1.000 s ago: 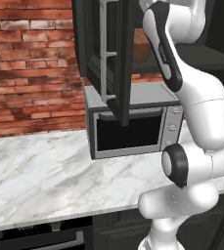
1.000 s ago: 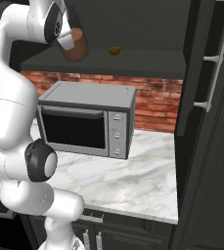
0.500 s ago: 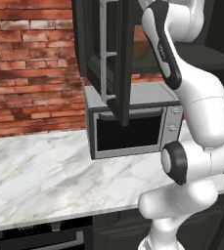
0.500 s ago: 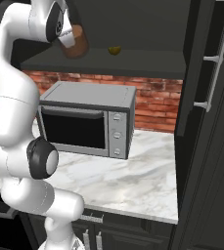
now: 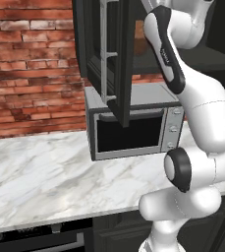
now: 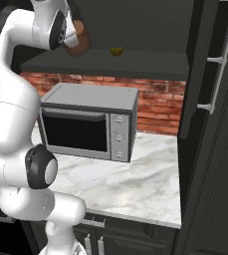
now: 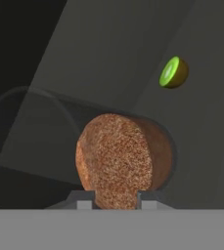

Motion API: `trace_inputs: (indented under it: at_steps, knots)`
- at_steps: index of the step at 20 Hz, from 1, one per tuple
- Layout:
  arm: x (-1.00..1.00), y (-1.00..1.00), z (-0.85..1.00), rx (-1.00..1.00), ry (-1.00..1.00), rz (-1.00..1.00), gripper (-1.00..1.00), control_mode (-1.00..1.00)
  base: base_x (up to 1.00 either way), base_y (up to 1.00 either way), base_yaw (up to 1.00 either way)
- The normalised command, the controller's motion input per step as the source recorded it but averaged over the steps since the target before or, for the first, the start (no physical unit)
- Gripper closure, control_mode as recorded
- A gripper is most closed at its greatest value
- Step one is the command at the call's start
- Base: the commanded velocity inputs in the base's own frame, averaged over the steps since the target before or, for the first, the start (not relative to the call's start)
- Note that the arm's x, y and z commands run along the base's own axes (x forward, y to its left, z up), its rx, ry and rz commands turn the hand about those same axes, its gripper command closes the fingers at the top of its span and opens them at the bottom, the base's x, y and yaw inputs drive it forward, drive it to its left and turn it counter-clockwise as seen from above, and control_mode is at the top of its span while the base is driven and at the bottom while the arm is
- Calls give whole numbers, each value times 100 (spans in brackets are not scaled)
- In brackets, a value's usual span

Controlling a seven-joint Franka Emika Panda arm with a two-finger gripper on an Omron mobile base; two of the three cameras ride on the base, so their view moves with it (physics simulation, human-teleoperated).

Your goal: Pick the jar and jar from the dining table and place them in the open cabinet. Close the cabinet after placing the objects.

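Observation:
My gripper (image 6: 73, 36) reaches into the open black cabinet (image 6: 135, 63) at the left end of its shelf. It is shut on a clear glass jar (image 6: 79, 44) with reddish-brown grainy filling. In the hand view the jar (image 7: 124, 161) lies tilted between the two fingertips (image 7: 84, 201), just above the dark shelf floor. The left cabinet door (image 5: 110, 59) stands swung out, its silver bar handle facing me. The right door (image 6: 216, 99) is open too. The other jar and the dining table are out of view.
A small yellow-green fruit (image 6: 116, 51) sits on the shelf to the right of the jar, also seen in the hand view (image 7: 173, 72). A steel microwave (image 6: 90, 122) stands under the cabinet on a marble counter (image 6: 150, 177), against a brick wall.
The hand and the jar have shifted very slightly upward over the shelf. Nothing else has moved.

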Motion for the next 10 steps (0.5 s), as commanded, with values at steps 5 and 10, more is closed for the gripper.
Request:
trace_inputs:
  at_steps: [5, 10]
  knots:
    - [7, 0, 1, 0, 0, 4, 100, -100, 0, 0, 0]
    - [0, 0, 11, 0, 1, 3, 100, -100, 0, 0, 0]
